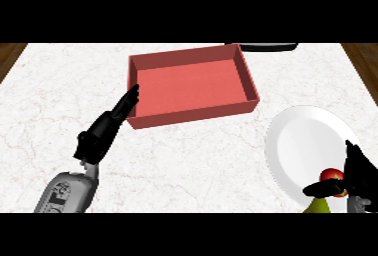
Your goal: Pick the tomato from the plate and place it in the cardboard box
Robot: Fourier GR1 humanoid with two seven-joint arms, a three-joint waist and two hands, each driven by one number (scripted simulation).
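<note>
A small red tomato (331,175) lies on the white plate (303,145) at the lower right. My right hand (356,177) is at the tomato, thumb curled under it and fingers rising on its right side, so it half hides the fruit. The reddish-brown open box (190,85) stands at the upper middle of the counter and holds nothing. My left hand (107,127) is stretched out with straight fingers, its fingertips touching the box's left wall near the front corner.
A yellow-green object (319,206) pokes up at the lower right, just below the plate's edge. A dark object (262,47) sits behind the box at the counter's far edge. Wooden floor shows past the marble counter's left and right edges.
</note>
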